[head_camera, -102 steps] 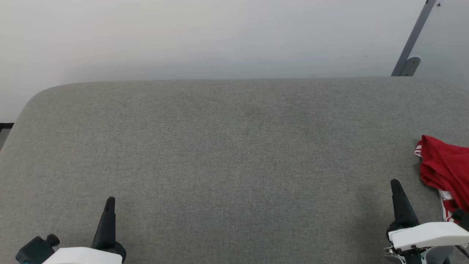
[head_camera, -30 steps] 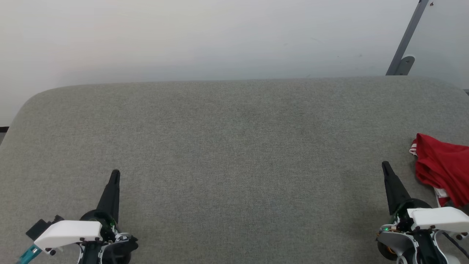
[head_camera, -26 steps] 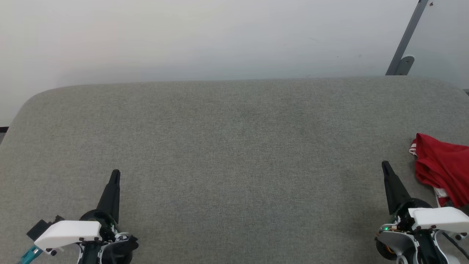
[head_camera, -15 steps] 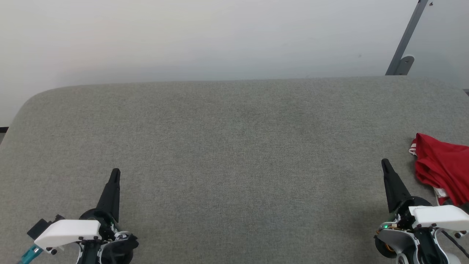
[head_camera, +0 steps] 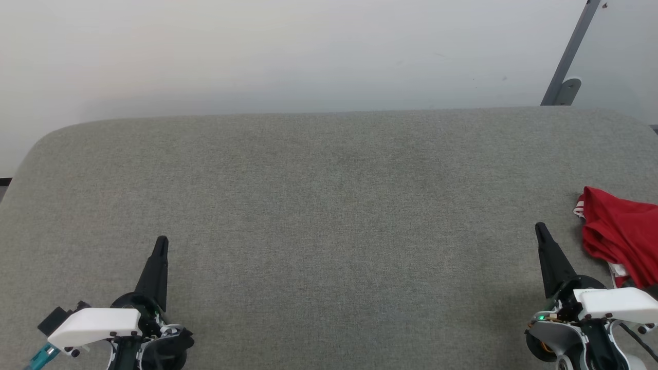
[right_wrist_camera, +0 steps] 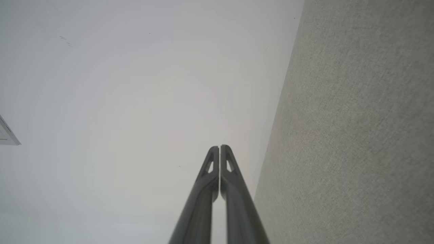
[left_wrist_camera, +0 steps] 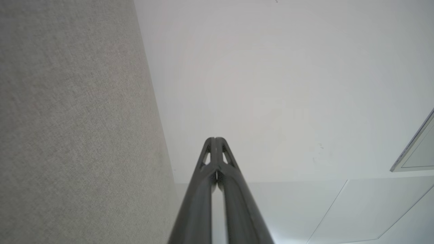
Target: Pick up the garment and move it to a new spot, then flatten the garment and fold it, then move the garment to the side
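Observation:
The garment is a crumpled red shirt with a bit of white striped trim, lying at the right edge of the grey padded table and partly cut off by the frame. My right gripper is shut and empty, its tip a short way left of the garment and not touching it. At the lower left, far from the garment, my left gripper is shut and empty too. Both wrist views show the fingers pressed together: left gripper, right gripper.
A pale wall rises behind the table's far edge. A grey metal bracket leans against the wall at the upper right. The table's rounded left corner shows at the left.
Since the oldest frame both arms have come further into view and the camera has shifted slightly. Over the last second nothing has visibly moved.

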Available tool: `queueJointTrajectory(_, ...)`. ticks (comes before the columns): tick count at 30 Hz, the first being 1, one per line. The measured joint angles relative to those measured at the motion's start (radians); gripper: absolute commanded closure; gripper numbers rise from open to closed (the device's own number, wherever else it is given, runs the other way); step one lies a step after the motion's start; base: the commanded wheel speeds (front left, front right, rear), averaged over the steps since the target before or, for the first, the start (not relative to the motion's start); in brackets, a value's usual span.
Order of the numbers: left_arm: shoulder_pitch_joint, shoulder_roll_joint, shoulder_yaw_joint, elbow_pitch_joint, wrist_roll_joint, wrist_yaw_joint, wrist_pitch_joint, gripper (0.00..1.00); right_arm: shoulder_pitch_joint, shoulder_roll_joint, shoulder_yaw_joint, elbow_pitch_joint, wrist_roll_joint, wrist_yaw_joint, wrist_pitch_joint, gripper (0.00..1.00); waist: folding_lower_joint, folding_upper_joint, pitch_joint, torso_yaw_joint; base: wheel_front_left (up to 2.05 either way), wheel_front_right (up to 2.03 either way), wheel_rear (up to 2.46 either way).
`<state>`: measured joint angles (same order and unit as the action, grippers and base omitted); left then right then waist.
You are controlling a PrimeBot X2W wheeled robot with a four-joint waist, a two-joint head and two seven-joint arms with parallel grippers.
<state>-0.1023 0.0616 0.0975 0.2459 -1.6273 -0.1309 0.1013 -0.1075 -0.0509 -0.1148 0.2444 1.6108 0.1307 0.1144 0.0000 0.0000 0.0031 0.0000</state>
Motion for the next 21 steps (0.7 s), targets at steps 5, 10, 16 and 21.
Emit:
queueJointTrajectory(5, 0.0, -0.001, 0.001, 0.0, 0.001, 0.0, 0.0, 1.0, 0.0, 0.0, 0.0, 0.0, 0.0, 0.0, 0.0, 1.0, 0.0, 0.0001, 0.0, 0.0, 0.0, 0.0, 0.0)
queueJointTrajectory(10, 0.0, -0.001, 0.002, 0.0, 0.001, 0.0, 0.002, 1.0, 0.0, 0.0, 0.0, 0.0, 0.0, 0.0, 0.0, 1.0, 0.0, 0.0, 0.0, 0.0, 0.0, 0.0, 0.0)
queueJointTrajectory(16, 0.0, -0.002, 0.003, 0.0, 0.003, 0.0, 0.003, 1.0, 0.0, 0.0, 0.0, 0.0, 0.0, 0.0, 0.0, 1.0, 0.0, 0.0, 0.0, 0.0, 0.0, 0.0, 0.0)
queueJointTrajectory(21, 0.0, -0.003, 0.003, 0.0, 0.003, 0.0, 0.004, 1.0, 0.0, 0.0, 0.0, 0.0, 0.0, 0.0, 0.0, 1.0, 0.0, 0.0001, 0.0, 0.0, 0.0, 0.0, 0.0)
